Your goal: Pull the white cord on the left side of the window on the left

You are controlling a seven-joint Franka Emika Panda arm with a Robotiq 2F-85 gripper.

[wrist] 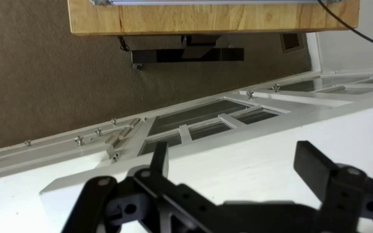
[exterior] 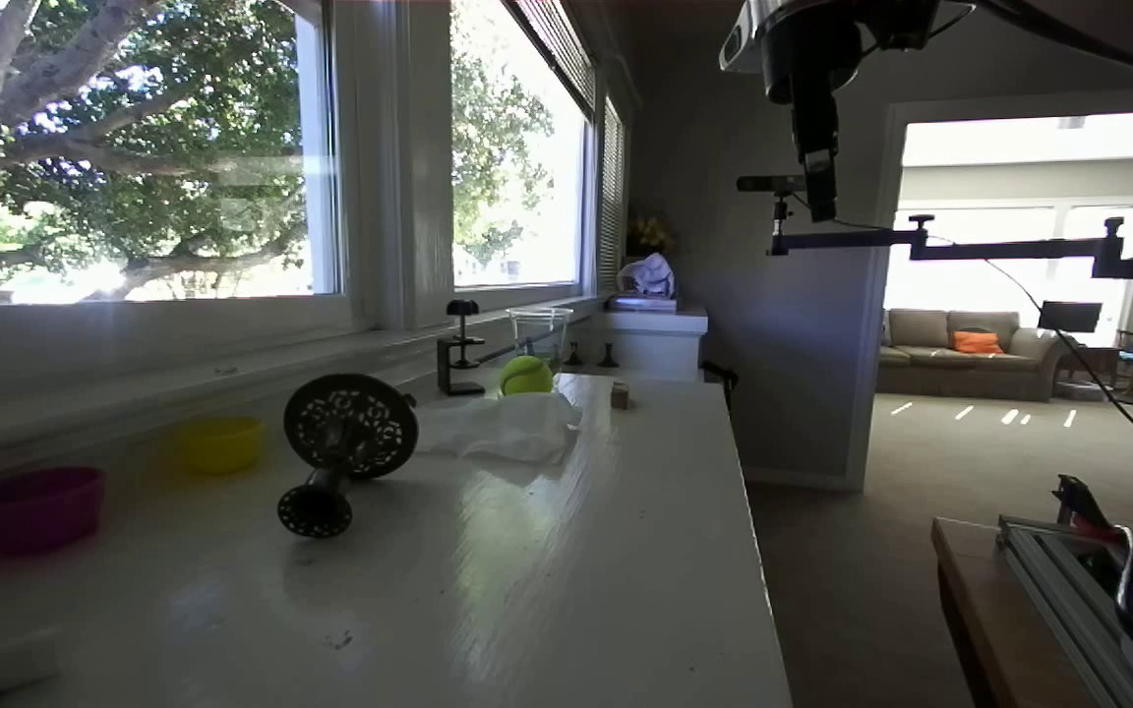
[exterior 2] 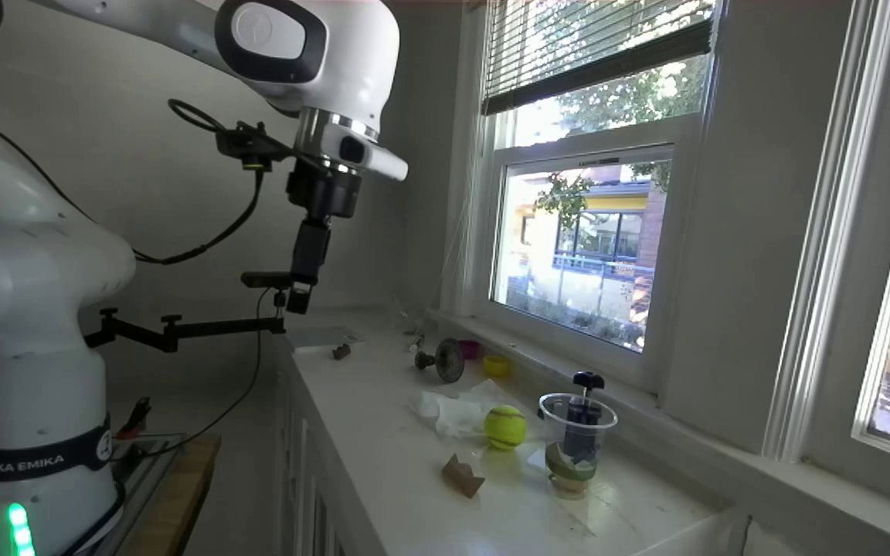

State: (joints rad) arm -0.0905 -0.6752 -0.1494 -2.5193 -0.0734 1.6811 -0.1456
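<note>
The left window's white frame (exterior: 360, 177) shows a green tree with thick branches in an exterior view. In an exterior view its blinds (exterior 2: 599, 38) are partly raised over the white frame (exterior 2: 684, 232). A thin white cord (exterior 2: 460, 224) hangs at the window's left side there; its lower end is hard to make out. The cord does not show in the wrist view. My gripper (exterior: 822, 202) hangs fingers down, apart from window and cord; it also shows in an exterior view (exterior 2: 300, 300), left of the cord. In the wrist view the gripper (wrist: 232, 152) is open and empty.
The white counter (exterior: 626, 551) under the window holds a dark metal stand (exterior: 350, 442), yellow (exterior: 220, 444) and magenta (exterior: 35, 509) bowls, a tennis ball (exterior 2: 505, 427), a plastic cup (exterior 2: 607, 417) and a black clamp (exterior: 458, 349). A black camera bar (exterior 2: 213, 330) stands near the gripper.
</note>
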